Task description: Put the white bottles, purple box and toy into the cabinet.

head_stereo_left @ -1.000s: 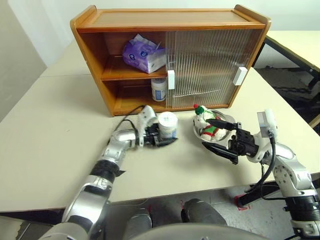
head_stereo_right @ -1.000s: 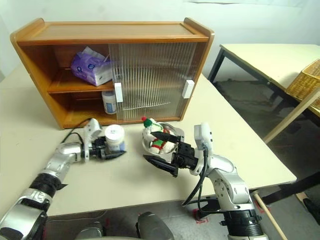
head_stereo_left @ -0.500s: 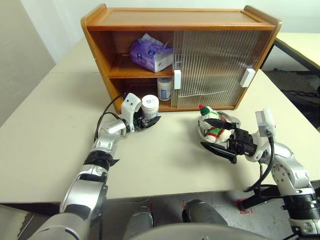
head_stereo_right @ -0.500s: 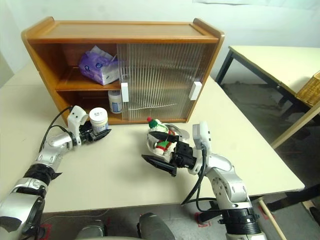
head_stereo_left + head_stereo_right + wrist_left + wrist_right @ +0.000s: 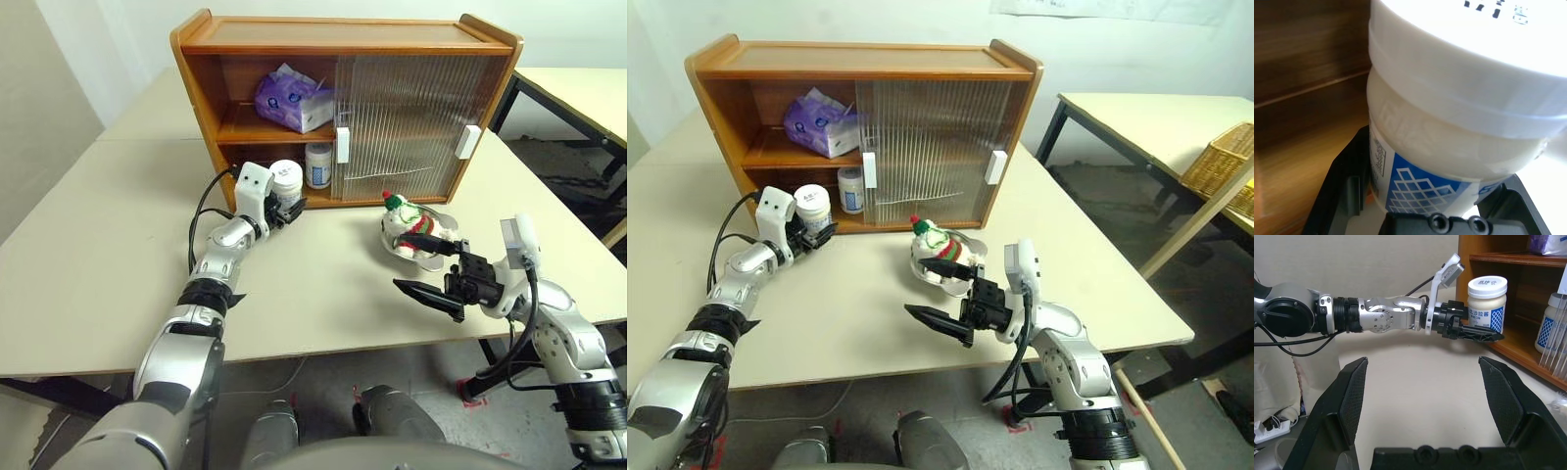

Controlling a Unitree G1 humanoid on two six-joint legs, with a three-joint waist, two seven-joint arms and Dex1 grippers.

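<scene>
You've got the table (image 5: 98, 255) under everything, w/ the cabinet (image 5: 343, 34) standing at its far side; its ribbed sliding doors (image 5: 402, 122) sit over the right half, so the left half is open. Purple box (image 5: 289, 98) lies on the upper shelf in that open half, tissue poking out of its top. Your left arm (image 5: 220, 269) reaches fwd toward the lower opening, and the left gripper (image 5: 287, 208) is clamped on one white bottle (image 5: 285, 182), held upright at the front edge of the bottom compartment; can't tell if the bottle touches the wood or hangs just above it. In the left wrist view the black fingers (image 5: 1339, 191) hug the bottle's label on both sides. Second white bottle (image 5: 317, 164) stands upright inside the lower compartment, just beside the left door's handle (image 5: 343, 144). On the right, the metal bowl (image 5: 436, 240) sits on the table in front of the doors w/ the toy (image 5: 404, 223) in it, hat up. Your right gripper (image 5: 431, 269) hovers nearer you than the bowl, fingers spread wide apart, nothing between them, pointing across toward the left arm.
</scene>
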